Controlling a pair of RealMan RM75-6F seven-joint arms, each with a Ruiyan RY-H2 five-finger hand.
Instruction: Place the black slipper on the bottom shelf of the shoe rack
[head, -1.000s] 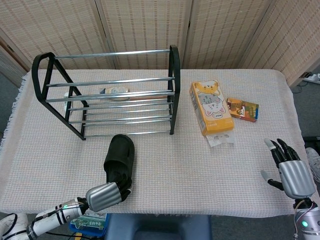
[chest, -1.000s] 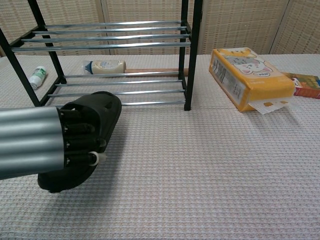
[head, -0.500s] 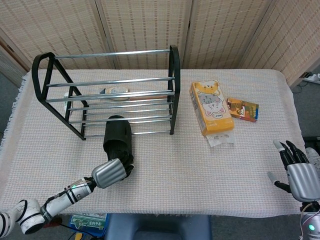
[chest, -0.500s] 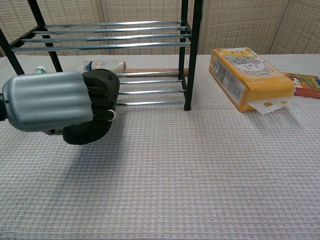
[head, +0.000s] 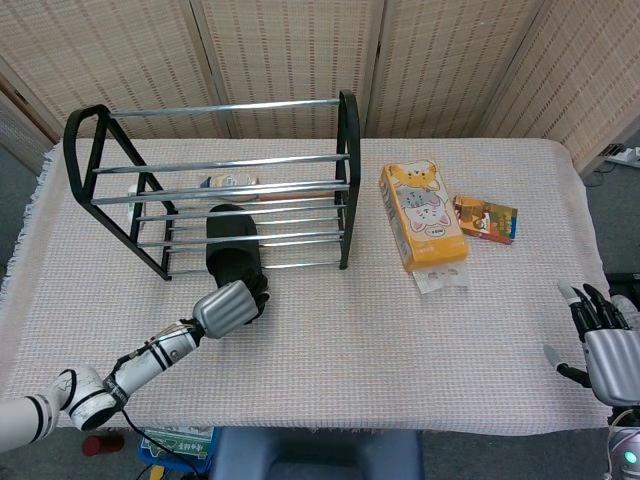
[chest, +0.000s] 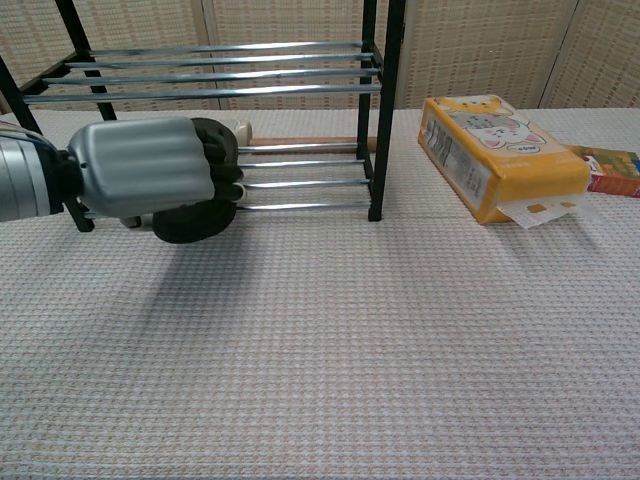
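The black slipper (head: 231, 240) lies toe-first across the bottom rails of the shoe rack (head: 345, 180), its heel end sticking out over the front rail. My left hand (head: 229, 305) grips that heel end; in the chest view the left hand (chest: 150, 168) hides most of the slipper (chest: 205, 218). The rack (chest: 383, 110) is black-framed with chrome rails and stands at the table's back left. My right hand (head: 605, 348) hangs at the table's front right corner, fingers spread, holding nothing.
A white bottle (head: 232, 183) lies behind the rack on the cloth. An orange tissue box (head: 421, 214) and a small colourful box (head: 485, 218) sit to the right of the rack. The woven tablecloth (head: 400, 330) covers the whole table.
My left hand has carried the slipper forward from the open cloth onto the rack's bottom rails. My right hand has drawn back toward the front right corner.
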